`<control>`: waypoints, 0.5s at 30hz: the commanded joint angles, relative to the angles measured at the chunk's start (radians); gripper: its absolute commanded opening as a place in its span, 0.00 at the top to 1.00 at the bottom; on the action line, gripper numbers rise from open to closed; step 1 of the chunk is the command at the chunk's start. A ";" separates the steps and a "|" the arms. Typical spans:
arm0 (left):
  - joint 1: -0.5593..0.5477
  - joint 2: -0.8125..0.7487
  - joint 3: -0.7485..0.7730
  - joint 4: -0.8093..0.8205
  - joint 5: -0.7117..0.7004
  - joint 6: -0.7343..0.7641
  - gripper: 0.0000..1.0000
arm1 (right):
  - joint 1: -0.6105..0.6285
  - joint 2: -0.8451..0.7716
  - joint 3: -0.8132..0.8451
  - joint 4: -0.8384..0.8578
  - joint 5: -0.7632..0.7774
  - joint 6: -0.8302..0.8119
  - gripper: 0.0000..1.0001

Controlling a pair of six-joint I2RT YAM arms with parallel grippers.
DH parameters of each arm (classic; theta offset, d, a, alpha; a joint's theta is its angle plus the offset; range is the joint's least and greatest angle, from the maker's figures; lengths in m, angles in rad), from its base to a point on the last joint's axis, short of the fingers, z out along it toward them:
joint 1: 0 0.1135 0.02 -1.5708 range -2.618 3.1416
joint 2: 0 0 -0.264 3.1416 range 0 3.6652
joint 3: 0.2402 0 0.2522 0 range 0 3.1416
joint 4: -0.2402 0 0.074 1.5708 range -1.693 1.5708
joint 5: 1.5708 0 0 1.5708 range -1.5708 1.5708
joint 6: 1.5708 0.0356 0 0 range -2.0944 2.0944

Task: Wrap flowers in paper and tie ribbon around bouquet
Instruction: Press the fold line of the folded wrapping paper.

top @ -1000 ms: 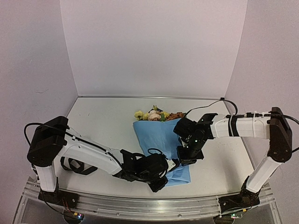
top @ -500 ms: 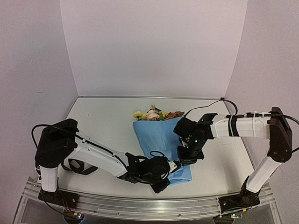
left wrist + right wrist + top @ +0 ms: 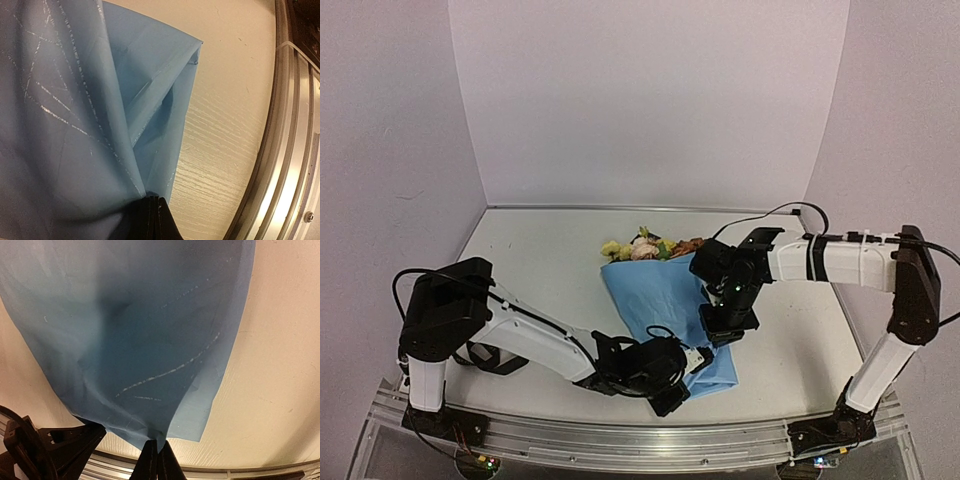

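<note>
Two tools: both are pinched fully shut, each on the same light-blue paper (image 3: 665, 300).
Rail: the aluminium rail (image 3: 282, 150) runs along the near edge of the worktop (image 3: 540, 270), closest to me.
Left tool: the left tool (image 3: 151, 222) sits low just inside that rail, its jaws closed tight on the sheet's near end. On my left wrist view the folds gather into the fingertips and fan away from them.
Near end of paper: creased, with overlapping layers and one folded corner lying flat on the worktop towards the rail.
Right tool: the right tool (image 3: 156, 460) is farther in, at the sheet's right edge about midway along. Its fingers are together with a thin bit of the edge caught between them.
Paper: lies mid-worktop, running from the left tool away to the blooms and leaning slightly left as it goes.
Flowers: the flowers (image 3: 645, 245) poke out past the far end of the sheet, with yellow, cream-pink and orange-brown blooms.
Stems: covered by the paper; I cannot see them.
</note>
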 commanded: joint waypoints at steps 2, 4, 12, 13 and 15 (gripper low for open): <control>-0.023 0.044 -0.005 -0.122 0.059 0.019 1.00 | -0.021 0.010 0.009 -0.078 0.095 -0.020 1.00; -0.023 0.040 -0.008 -0.121 0.060 0.020 1.00 | -0.022 0.003 -0.023 -0.078 0.116 -0.022 1.00; -0.024 0.005 -0.016 -0.119 0.049 0.032 1.00 | -0.034 0.026 -0.058 -0.075 0.121 -0.056 1.00; -0.022 -0.006 -0.018 -0.119 0.043 0.033 0.99 | -0.034 0.030 -0.058 -0.072 0.118 -0.058 1.00; -0.019 -0.043 -0.020 -0.117 0.036 0.030 0.96 | -0.034 0.035 -0.057 -0.063 0.109 -0.060 1.00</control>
